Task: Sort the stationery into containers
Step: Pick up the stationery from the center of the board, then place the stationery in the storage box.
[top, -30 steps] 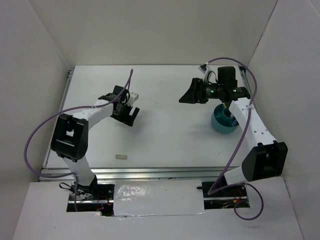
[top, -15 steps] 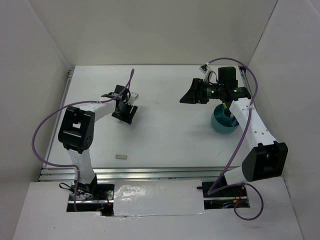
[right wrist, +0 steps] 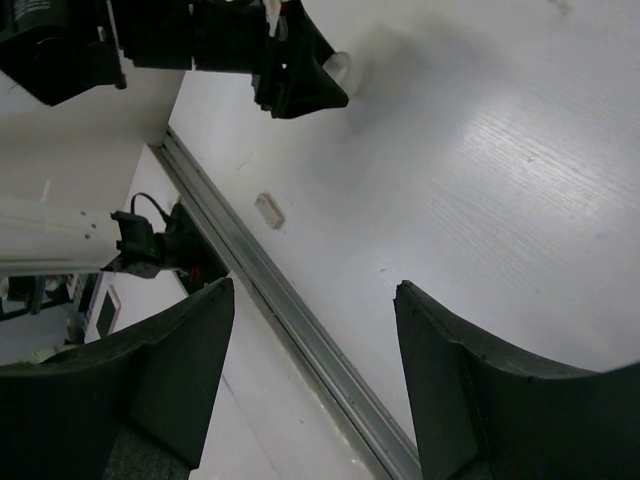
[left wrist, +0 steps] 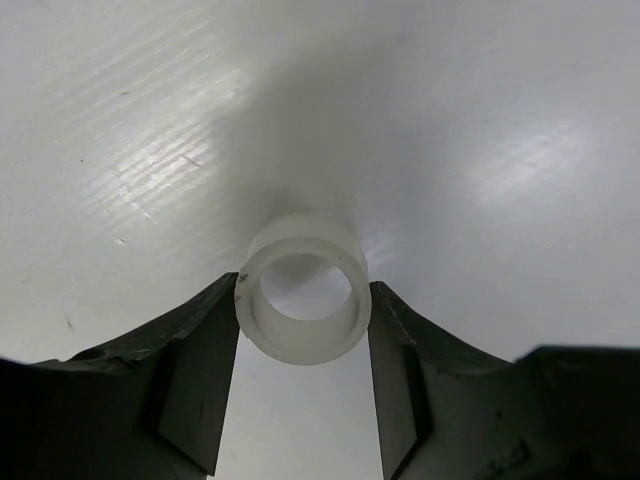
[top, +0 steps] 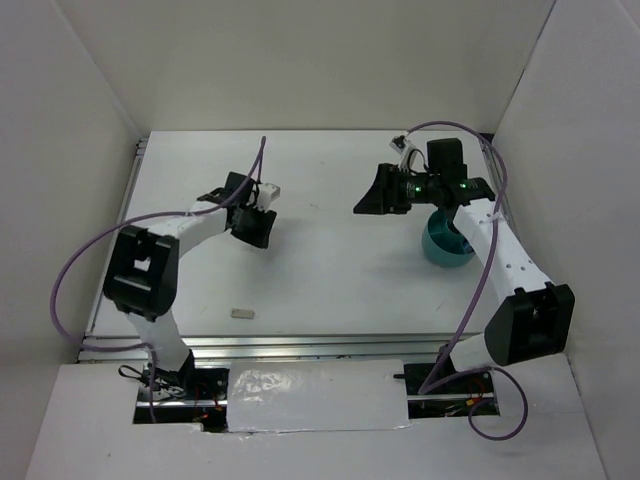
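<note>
My left gripper (left wrist: pixel 303 300) is shut on the white tape ring (left wrist: pixel 303 340), one black finger pressed to each side of it, close over the white table. In the top view the left gripper (top: pixel 255 226) is at the left middle and hides the ring. The ring also shows in the right wrist view (right wrist: pixel 338 68) at the left gripper's tip. My right gripper (top: pixel 376 194) is open and empty, held above the table just left of the teal cup (top: pixel 445 246). Its jaws (right wrist: pixel 312 290) stand wide apart. A small tan eraser (top: pixel 241 312) lies near the front edge; it also shows in the right wrist view (right wrist: pixel 269 210).
A metal rail (top: pixel 300 343) runs along the table's front edge. White walls close in the left, back and right sides. The right arm's forearm passes over the cup's right side.
The right gripper has shifted a little to the left. The left arm's elbow has swung back and forth, while its gripper stays at nearly the same spot.
</note>
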Available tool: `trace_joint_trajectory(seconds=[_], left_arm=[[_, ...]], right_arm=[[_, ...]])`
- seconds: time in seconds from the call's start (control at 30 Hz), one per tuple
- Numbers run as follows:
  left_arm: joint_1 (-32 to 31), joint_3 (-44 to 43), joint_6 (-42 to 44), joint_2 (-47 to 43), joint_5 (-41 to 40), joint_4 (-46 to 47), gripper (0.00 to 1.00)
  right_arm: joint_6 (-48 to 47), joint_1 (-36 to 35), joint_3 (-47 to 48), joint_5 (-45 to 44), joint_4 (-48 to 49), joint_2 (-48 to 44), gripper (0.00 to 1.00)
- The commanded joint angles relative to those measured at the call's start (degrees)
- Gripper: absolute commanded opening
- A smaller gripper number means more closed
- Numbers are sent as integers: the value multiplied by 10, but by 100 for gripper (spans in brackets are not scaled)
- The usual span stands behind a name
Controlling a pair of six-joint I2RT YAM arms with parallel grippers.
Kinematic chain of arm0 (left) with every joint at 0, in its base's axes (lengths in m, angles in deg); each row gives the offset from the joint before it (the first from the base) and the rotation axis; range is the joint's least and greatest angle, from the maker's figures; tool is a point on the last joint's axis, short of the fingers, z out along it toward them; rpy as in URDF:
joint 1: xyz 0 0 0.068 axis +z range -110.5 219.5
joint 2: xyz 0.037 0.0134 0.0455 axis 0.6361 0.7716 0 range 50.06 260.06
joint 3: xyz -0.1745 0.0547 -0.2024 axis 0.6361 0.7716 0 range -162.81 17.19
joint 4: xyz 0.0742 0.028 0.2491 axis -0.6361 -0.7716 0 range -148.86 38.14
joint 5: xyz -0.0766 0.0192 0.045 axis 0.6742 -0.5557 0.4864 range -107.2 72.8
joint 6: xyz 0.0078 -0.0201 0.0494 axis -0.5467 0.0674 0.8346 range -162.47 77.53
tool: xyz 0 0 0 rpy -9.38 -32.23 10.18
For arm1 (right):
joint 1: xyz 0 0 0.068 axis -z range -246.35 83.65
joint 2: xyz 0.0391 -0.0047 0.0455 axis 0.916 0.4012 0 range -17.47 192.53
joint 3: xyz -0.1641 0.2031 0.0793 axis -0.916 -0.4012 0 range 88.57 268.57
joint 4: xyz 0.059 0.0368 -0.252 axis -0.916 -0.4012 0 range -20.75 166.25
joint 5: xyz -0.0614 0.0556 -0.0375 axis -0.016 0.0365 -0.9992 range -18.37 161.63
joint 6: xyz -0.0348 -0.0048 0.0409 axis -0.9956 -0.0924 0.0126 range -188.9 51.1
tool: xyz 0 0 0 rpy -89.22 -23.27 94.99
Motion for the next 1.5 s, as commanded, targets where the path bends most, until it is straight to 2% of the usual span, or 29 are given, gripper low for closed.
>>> trace_joint_trajectory(seconds=[0.0,0.07,0.2,0.4,0.5,0.8,1.03,1.1,1.13,1.27,1.3,1.37,1.4,1.47], left_arm=[[-36,35,-15,-151,82,66,33],[-70,53,-18,-227,92,105,33],[-137,61,-12,-290,69,114,31],[-202,15,10,-295,20,71,30],[-214,-3,16,-291,10,67,30],[-229,-33,18,-285,2,55,30],[-230,-46,18,-288,1,51,30],[-231,-48,20,-286,-1,51,30],[-231,-50,20,-285,-5,51,31],[-231,-52,20,-284,-19,54,31],[-232,-53,20,-284,-21,53,31],[-230,-50,20,-282,-27,56,32],[-231,-49,19,-282,-32,58,34],[-231,-45,19,-282,-46,57,51]], right_arm=[[6,-39,5,3,13,-9,72],[19,-62,14,6,21,0,72],[69,-71,31,34,55,26,71],[74,-97,126,42,31,74,70],[66,-115,151,31,21,85,71],[42,-161,132,1,6,99,70],[44,-164,140,-2,4,110,69],[48,-164,140,8,8,113,61],[51,-164,140,12,10,113,53],[60,-163,130,39,21,113,36],[60,-163,131,42,21,113,35],[61,-163,132,44,22,112,26],[59,-162,133,45,22,113,22],[60,-155,138,51,22,110,11]])
